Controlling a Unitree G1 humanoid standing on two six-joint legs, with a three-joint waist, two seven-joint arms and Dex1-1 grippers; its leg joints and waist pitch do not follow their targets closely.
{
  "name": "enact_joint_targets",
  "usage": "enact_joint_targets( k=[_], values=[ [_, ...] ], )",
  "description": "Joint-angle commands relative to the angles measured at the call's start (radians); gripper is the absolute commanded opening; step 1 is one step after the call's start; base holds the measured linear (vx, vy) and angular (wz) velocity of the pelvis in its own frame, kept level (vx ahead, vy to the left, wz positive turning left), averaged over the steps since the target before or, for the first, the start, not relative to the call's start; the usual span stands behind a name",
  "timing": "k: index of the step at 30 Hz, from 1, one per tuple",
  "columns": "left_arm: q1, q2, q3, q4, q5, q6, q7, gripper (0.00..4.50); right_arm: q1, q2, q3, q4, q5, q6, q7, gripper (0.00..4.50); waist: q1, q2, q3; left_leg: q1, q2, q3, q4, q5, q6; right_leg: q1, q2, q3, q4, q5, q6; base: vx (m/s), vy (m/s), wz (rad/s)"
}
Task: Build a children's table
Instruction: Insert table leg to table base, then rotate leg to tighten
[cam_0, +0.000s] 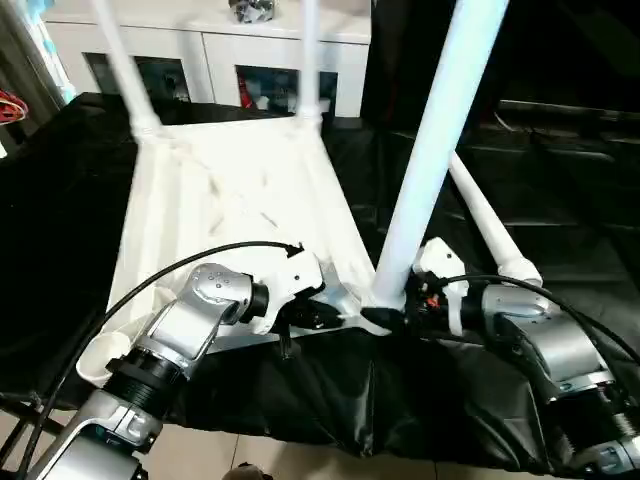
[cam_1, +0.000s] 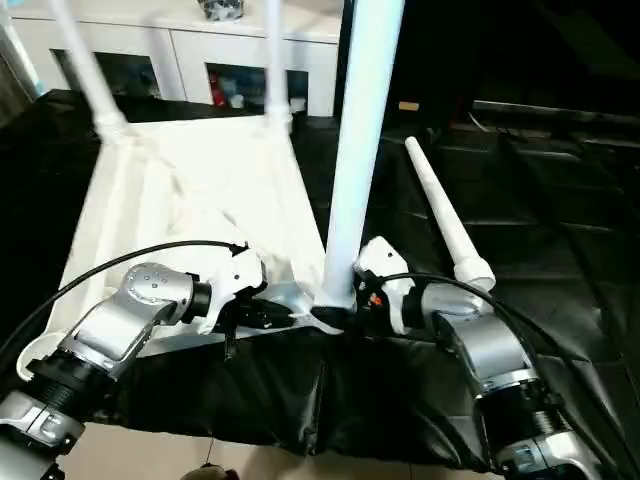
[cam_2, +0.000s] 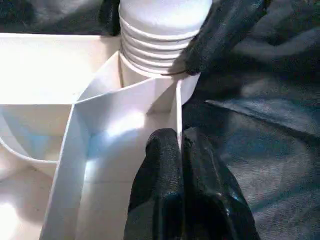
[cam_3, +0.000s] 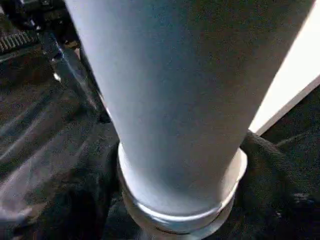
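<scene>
the table top (cam_0: 240, 200) lay upside down on the black cloth (cam_0: 60, 200), 2 legs at its far corners. the 3rd leg (cam_0: 430, 150) stood in the near corner socket and looked due for tightening. the left gripper (cam_2: 180, 150) pinched the top's rim; the right gripper (cam_0: 395, 318) reached level to the leg's base, whether gripping, one could not tell. the 4th leg (cam_1: 445, 225) lay beside it.

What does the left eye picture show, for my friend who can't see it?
A white children's table lies upside down on a black cloth, with three legs standing up from its corners and a fourth leg lying loose beside it. The robot's left gripper pinches the table's near edge, and its right gripper is at the base of the nearest leg.
</scene>
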Motion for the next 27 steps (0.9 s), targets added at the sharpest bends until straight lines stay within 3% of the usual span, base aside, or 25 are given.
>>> enact_joint_targets(
  k=[1, 11, 14, 17, 18, 21, 25, 27],
  values=[
    [-0.007, -0.011, -0.029, -0.045, -0.020, -0.029, -0.044, 0.00, 0.007, -0.009, 0.027, -0.026, -0.007, 0.012, 0.012, 2.96, -0.004, -0.003, -0.074, 0.020, 0.040, -0.010, -0.060, -0.174, 0.040, 0.054, -0.061, 0.047, -0.065, -0.104, -0.230, 0.000, 0.000, 0.00],
    [-0.008, -0.020, -0.019, -0.025, -0.020, -0.023, -0.039, 0.00, 0.020, 0.017, 0.021, -0.015, 0.000, 0.010, 0.006, 2.77, -0.005, -0.002, -0.074, 0.020, 0.040, -0.010, -0.056, -0.172, 0.045, 0.054, -0.060, 0.046, -0.061, -0.085, -0.242, 0.000, 0.000, 0.00],
    [-0.026, -0.067, 0.011, 0.011, -0.006, 0.003, 0.062, 0.00, 0.010, 0.088, -0.013, 0.053, -0.007, 0.012, -0.117, 2.77, -0.010, -0.002, -0.071, 0.021, 0.039, -0.010, -0.059, -0.198, 0.028, 0.050, -0.060, 0.045, -0.067, -0.132, -0.240, 0.000, 0.000, 0.00],
    [-0.064, -0.146, 0.055, 0.071, 0.021, 0.041, 0.238, 0.00, -0.026, 0.200, -0.072, 0.181, -0.024, 0.006, -0.327, 2.76, -0.022, -0.004, -0.067, 0.024, 0.037, -0.013, -0.065, -0.256, -0.007, 0.047, -0.063, 0.043, -0.079, -0.253, -0.214, 0.000, 0.000, 0.00],
    [-0.077, -0.175, 0.071, 0.090, 0.024, 0.058, 0.295, 0.00, -0.041, 0.238, -0.089, 0.223, -0.021, 0.005, -0.382, 2.75, -0.027, -0.007, -0.069, 0.020, 0.035, -0.017, -0.066, -0.265, -0.016, 0.053, -0.065, 0.041, -0.081, -0.295, -0.193, 0.000, 0.000, 0.00],
    [-0.100, -0.233, 0.097, 0.123, 0.027, 0.081, 0.396, 0.00, -0.085, 0.310, -0.122, 0.314, -0.023, -0.007, -0.511, 2.75, -0.044, -0.005, -0.067, 0.018, 0.033, -0.018, -0.067, -0.279, -0.021, 0.048, -0.063, 0.040, -0.088, -0.327, -0.177, 0.000, 0.000, 0.00],
    [-0.112, -0.277, 0.109, 0.142, 0.035, 0.084, 0.468, 0.00, -0.135, 0.365, -0.145, 0.393, -0.034, -0.025, -0.612, 2.75, -0.054, -0.004, -0.069, 0.019, 0.031, -0.016, -0.064, -0.283, -0.011, 0.044, -0.062, 0.042, -0.093, -0.322, -0.173, 0.000, 0.000, 0.00],
    [-0.126, -0.304, 0.094, 0.172, 0.069, 0.039, 0.506, 0.00, -0.183, 0.406, -0.156, 0.454, -0.048, -0.085, -0.648, 2.75, -0.056, -0.003, -0.071, 0.017, 0.032, -0.017, -0.064, -0.265, -0.004, 0.045, -0.061, 0.041, -0.090, -0.292, -0.178, 0.000, 0.000, 0.00]
  ],
)
